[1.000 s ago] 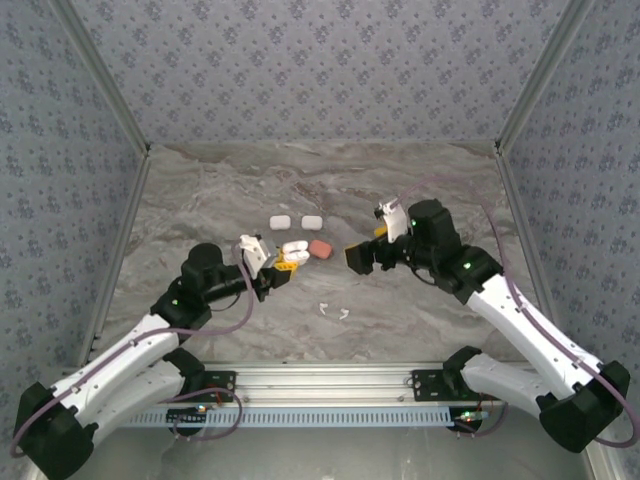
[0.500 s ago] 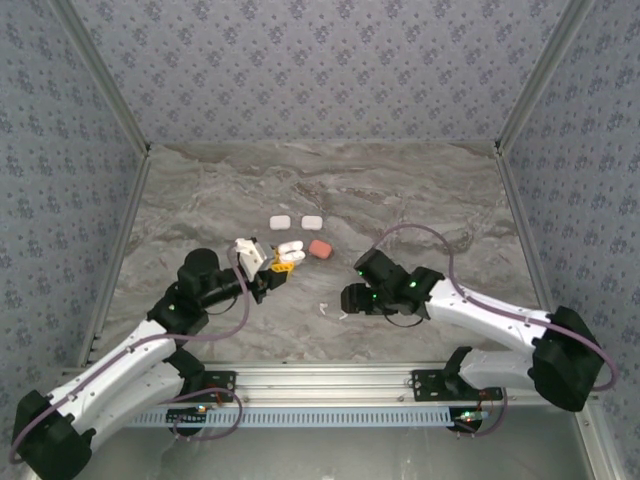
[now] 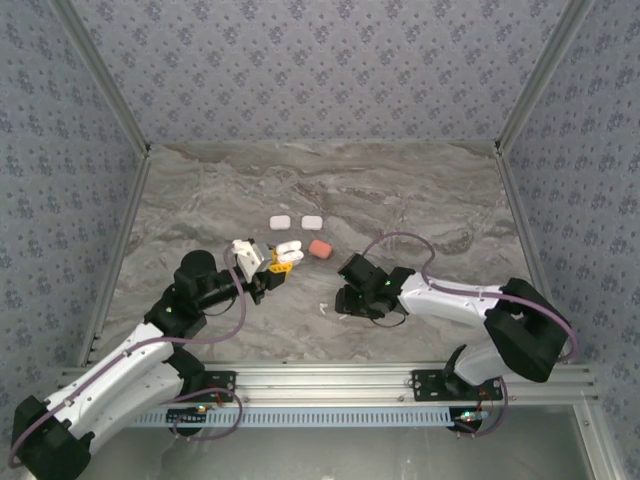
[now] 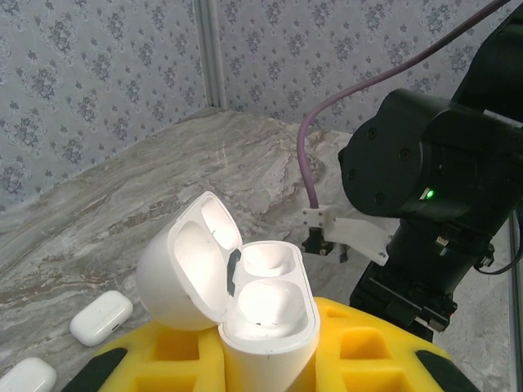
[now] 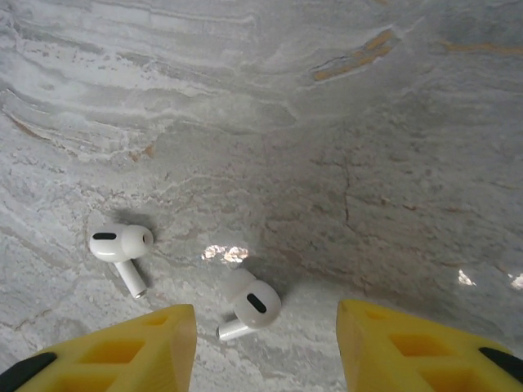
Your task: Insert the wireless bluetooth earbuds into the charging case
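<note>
The wireless bluetooth earbuds (image 5: 253, 304) number two, both white, loose on the bench (image 5: 368, 122) at lower left of the right wrist view. Within the last second the right gripper (image 5: 267, 349) has swung down over them, jaws spread, so I judge a pick is next. The left gripper (image 4: 265, 363) pinches the one open charging case (image 4: 265, 314). Three closed cases lie mid-frame in the top view: two white (image 3: 280, 221), one salmon (image 3: 320, 248).

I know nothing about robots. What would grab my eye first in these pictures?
Most likely the white charging case, held by the left gripper in yellow fingers, its lid flipped open and its slots apparently empty. Next, two tiny white earbuds lie loose on the marble table, just beneath the open right gripper. A pink case adds a spot of colour mid-table.
</note>
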`<act>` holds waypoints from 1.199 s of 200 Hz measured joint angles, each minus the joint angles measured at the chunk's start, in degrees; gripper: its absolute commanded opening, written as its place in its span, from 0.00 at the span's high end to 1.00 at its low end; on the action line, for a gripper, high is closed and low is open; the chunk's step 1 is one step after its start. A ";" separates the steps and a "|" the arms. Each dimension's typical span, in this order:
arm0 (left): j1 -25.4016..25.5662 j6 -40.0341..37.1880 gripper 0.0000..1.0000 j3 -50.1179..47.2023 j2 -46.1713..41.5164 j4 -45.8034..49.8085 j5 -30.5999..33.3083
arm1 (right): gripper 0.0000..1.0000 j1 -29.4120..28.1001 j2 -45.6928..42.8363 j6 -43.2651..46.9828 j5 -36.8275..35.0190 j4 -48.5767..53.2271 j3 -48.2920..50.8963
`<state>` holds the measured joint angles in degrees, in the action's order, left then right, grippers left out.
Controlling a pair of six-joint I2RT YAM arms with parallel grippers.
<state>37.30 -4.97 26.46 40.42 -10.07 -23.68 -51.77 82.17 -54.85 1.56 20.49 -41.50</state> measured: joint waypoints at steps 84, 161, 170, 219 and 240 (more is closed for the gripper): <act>0.00 -0.17 1.00 -0.02 -0.04 0.48 0.63 | 0.65 -0.50 3.78 0.00 1.38 -1.40 -0.44; 0.00 -0.15 1.00 -0.02 -0.04 1.25 1.03 | 0.76 -0.52 4.20 0.44 1.66 -1.70 -0.48; 0.00 -0.15 1.00 -0.02 -0.04 1.31 1.03 | 0.76 -0.57 4.20 0.57 1.66 -1.70 -0.52; 0.00 0.57 1.00 -0.02 -0.04 1.27 1.01 | 0.76 -0.90 1.03 5.99 -0.59 -0.70 -0.96; 0.00 2.01 1.00 -0.13 -0.04 0.94 0.48 | 0.77 -0.74 -4.50 10.69 -2.71 0.35 -2.01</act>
<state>37.30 -2.96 26.33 40.38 -9.13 -23.20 -52.51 77.67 -44.16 -1.15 20.84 -43.51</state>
